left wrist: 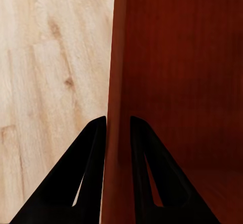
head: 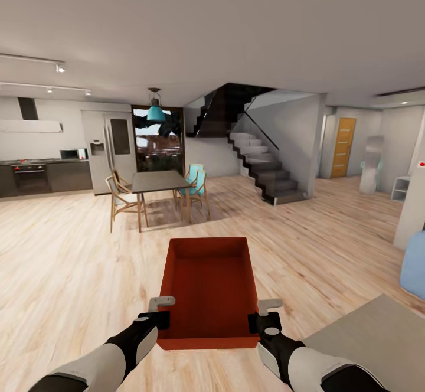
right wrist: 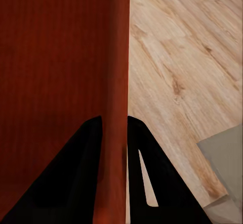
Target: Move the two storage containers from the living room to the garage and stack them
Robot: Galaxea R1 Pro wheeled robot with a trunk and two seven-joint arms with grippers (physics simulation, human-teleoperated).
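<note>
While the robot stands on the light wood floor [head: 71,250] of an open living space, one red-orange bin [head: 209,286] hangs in front of its chest, carried between both arms clear of the planks. On the left, the left hand [head: 160,312] is clenched on the bin's left side wall near the closest corner; the left wrist view shows one black finger [left wrist: 91,173] outside the wall and the other inside, pinching the thin rim between them. The bin looks empty, lidless and straight-walled, so it probably weighs little and stays stiff enough to be lifted by its walls; smooth plastic pinched edge-on could slip or swing, which makes a grip on two opposite walls, near the same end, a sensible hold. On the right, the right hand [head: 262,315] is likewise clamped over the right wall, one finger [right wrist: 76,178] inside the bin and the other on the outside. The bin's underside and the near wall's lower edge are hidden from the head camera. Beyond it stand a dining table [head: 158,180] with chairs, a kitchen at the left and a staircase [head: 265,173]. At the far right a pale blue shape [head: 413,271] is cut off by the frame edge and hard to identify, and a grey surface [head: 372,339] is only partly visible.
</note>
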